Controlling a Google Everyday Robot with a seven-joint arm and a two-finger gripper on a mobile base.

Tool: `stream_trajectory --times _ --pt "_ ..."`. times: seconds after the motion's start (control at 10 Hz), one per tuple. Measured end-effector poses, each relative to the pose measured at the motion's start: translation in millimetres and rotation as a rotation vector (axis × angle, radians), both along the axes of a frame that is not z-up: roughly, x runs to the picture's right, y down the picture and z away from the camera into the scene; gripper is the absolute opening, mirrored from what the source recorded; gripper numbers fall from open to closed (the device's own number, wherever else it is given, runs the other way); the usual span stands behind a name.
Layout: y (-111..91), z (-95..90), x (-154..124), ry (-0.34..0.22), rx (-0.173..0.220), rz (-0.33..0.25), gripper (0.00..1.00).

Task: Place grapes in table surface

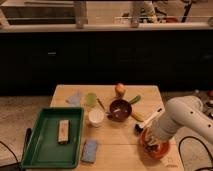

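Nearest the camera, a flat blue rectangular sponge (pixel 90 150) lies at the front edge of the light tan wooden plank counter (pixel 117 137). To its right the white arm (pixel 182 117) bends down over a round orange bowl (pixel 156 149). The gripper (pixel 150 140) is above that bowl, fingers drawn together. Whether they pinch anything can't be told. The grapes don't show as a separate bunch; likely they're in the orange bowl under the gripper, not on the bare wood yet. Risk: if the pinch caught only a berry or stem, the bunch may tear or drop back on the lift. Risk: the bowl is near the counter's right front corner, so a dragging lift could tip or slide it off. To the left is a green plastic rectangular tray (pixel 37 145) holding a tan block (pixel 63 131); dropping the grapes there would be the wrong target. Further back, a black-and-white brush (pixel 148 121) lies just beside the arm and a swing could knock it. A white cup (pixel 95 117), dark maroon bowl (pixel 120 109), pale green cup (pixel 90 99) and red-yellow apple (pixel 120 89) crowd the middle. Open wood between the sponge and the orange bowl looks the safest place to set the grapes.
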State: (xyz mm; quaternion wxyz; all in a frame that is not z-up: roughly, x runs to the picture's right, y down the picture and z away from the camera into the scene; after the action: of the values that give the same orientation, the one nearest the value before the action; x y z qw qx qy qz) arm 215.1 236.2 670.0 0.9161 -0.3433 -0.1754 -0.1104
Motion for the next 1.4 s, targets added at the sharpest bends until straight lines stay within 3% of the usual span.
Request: stream_trajectory --times 1.4 --pt "16.7 0.9 -41.8 -0.032 -0.063 -0.045 0.0"
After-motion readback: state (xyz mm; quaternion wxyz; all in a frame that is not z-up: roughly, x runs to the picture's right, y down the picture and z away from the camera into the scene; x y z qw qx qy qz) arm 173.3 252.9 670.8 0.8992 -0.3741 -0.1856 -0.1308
